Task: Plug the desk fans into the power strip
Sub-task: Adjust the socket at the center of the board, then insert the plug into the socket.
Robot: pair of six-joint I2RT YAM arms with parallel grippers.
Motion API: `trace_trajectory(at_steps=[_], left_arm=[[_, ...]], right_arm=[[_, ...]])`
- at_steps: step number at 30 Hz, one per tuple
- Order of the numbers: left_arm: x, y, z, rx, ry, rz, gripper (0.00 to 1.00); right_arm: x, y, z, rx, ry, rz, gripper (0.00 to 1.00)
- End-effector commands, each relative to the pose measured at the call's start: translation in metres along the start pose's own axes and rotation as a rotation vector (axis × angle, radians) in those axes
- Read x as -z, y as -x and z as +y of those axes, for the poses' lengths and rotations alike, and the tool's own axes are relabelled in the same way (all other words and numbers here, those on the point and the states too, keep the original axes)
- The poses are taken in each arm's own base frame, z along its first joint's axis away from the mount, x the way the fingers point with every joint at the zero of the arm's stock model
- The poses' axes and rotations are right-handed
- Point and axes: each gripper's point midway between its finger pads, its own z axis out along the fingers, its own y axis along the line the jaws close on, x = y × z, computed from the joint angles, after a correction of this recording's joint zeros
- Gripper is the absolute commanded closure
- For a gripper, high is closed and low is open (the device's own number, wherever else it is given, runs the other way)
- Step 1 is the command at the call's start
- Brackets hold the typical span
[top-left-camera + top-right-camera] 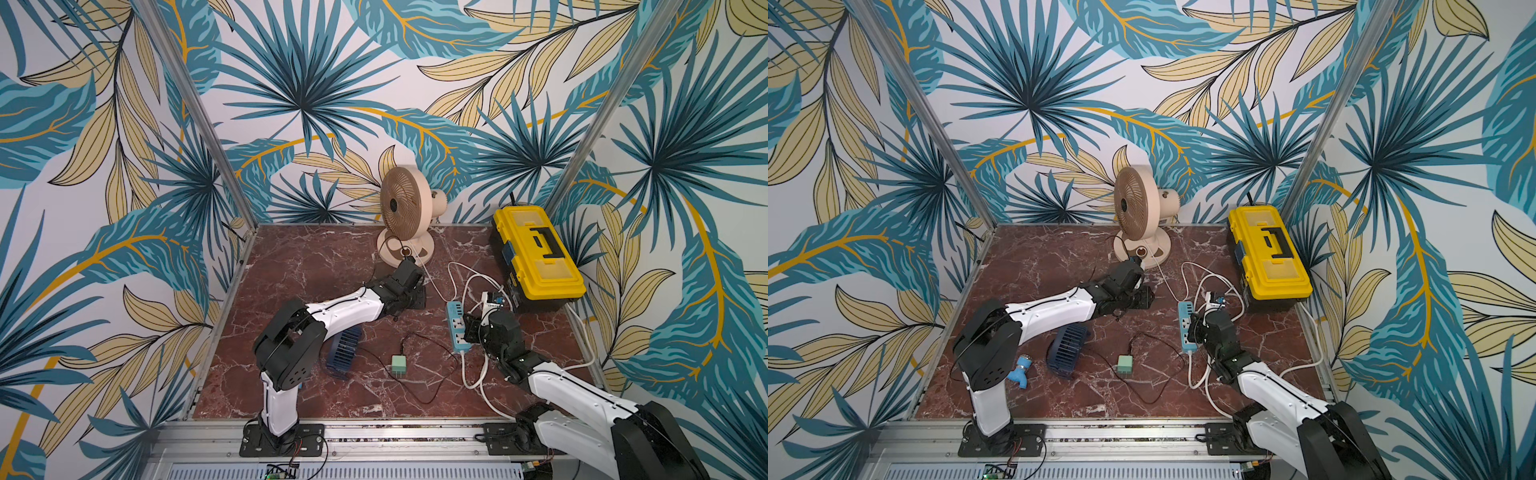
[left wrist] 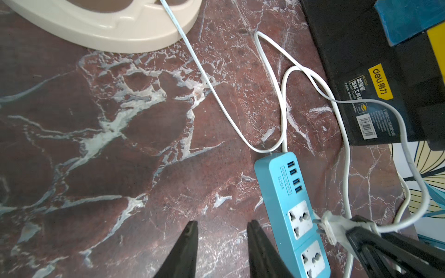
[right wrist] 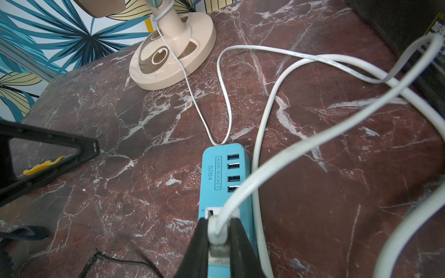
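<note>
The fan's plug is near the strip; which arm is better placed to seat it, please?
Right: the right gripper clamps the plug at a power strip socket; the left gripper stands open and empty.

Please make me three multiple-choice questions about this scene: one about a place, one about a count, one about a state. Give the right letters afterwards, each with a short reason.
1. Where does the black plastic toolbox with the yellow lid stand on the red-brown marble table?
A. at the far right side
B. beside the left arm's base
C. on the fan's round foot

2. How many USB ports does the slim light-blue power strip have?
A. two
B. four
C. six

3. What is the state of the right gripper?
A. open and empty
B. shut on a green cube
C. shut on the white plug

Answers:
1 A: both top views show it at the far right edge, near the wall.
2 B: the right wrist view shows four in a row.
3 C: its fingers clamp the plug beside the strip's socket, with the pins not yet in.
</note>
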Motion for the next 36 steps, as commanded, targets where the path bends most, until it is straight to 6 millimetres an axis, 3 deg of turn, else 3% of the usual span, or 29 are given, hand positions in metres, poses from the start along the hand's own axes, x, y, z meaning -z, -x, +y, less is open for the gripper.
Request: trace_trajectory(at_steps=[1,15,21,31,36], left_arm=[[0.015,0.004,-0.007,-0.02,-0.045,-0.04,0.6],[0.023,-0.006,0.006,-0.029,-0.018,-0.041,0.53],[0.024,-0.004,0.005,-0.036,-0.015,-0.046,0.53],[0.023,-0.002,0.005,-0.037,-0.013,-0.048,0.53],[0.023,-0.003,0.005,-0.037,-0.014,-0.048,0.53]], right_arm=[[-0.002,-0.001,0.0,0.009,-0.001,-0.029,1.0],[-0.019,-0.032,0.001,0.065,-0.036,0.082,1.0],[-0.013,-0.044,-0.006,0.1,-0.101,0.134,1.0],[-0.003,-0.041,-0.011,0.115,-0.136,0.138,1.0],[-0.011,-0.064,-0.008,0.12,-0.127,0.181,1.0]])
